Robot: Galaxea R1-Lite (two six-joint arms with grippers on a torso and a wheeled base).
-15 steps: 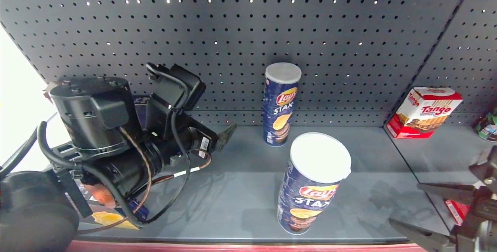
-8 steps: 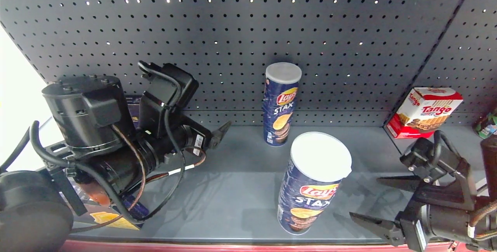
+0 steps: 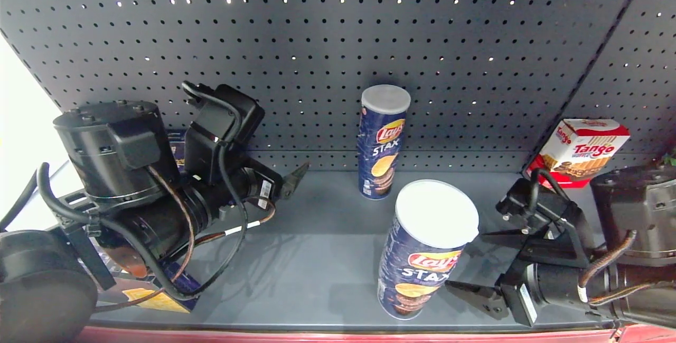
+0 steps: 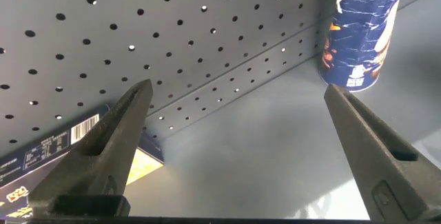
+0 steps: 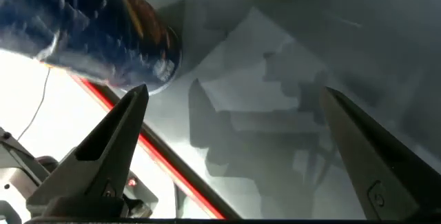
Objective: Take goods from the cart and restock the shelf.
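Two tall dark-blue chip cans with pale lids stand upright on the grey shelf (image 3: pixel 317 258). The back can (image 3: pixel 384 142) is near the pegboard and shows again as the back can (image 4: pixel 362 31). The front can (image 3: pixel 425 248) stands near the shelf's front edge. My right gripper (image 3: pixel 475 265) is open just to the right of the front can, low by its base, with nothing between its fingers. From the wrist, the right gripper (image 5: pixel 236 92) has the front can (image 5: pixel 103 38) off beyond one finger. My left gripper (image 4: pixel 236 89) is open and empty at the shelf's left, pointing toward the back can.
A red-and-white wafer box (image 3: pixel 578 153) leans at the back right, beyond a shelf divider. A blue-and-yellow box (image 3: pixel 153 298) lies under my left arm at the shelf's left. The perforated back wall (image 3: pixel 338 42) closes the rear. A red strip (image 3: pixel 317 335) edges the shelf's front.
My right arm has swung in from the lower right corner toward the front can, its gripper staying open. My left arm has drawn back slightly to the left. The cans have not moved.
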